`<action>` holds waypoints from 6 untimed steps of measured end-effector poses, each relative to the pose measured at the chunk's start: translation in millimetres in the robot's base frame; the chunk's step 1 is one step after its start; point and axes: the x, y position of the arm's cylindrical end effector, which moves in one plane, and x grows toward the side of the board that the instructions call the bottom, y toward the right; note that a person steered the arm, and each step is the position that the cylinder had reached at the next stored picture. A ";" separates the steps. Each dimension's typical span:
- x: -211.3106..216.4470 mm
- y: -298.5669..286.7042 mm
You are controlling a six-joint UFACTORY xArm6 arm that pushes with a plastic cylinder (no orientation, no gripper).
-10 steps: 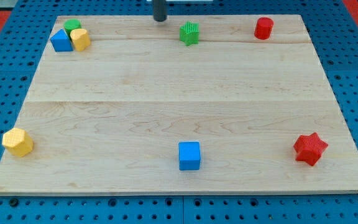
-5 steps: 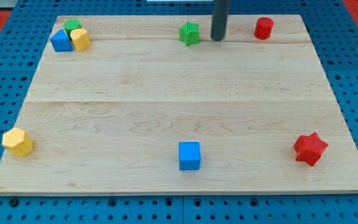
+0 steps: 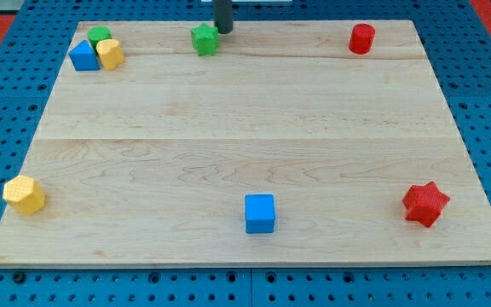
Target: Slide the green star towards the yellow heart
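Tip of my bare rod, no hand, touching small green wooden star | light, rigid, slides easily | push star's right face | yellow wooden heart well left of star

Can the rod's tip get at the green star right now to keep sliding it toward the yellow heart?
Probably yes. My tip sits right at the green star, on its right, and bare board lies between the star and the yellow heart at the view's upper left.
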 end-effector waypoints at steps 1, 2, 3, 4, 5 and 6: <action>10.1 9.2; 13.0 -31.9; 16.8 -66.0; 17.3 -40.4; 33.5 -18.9; 55.0 -41.8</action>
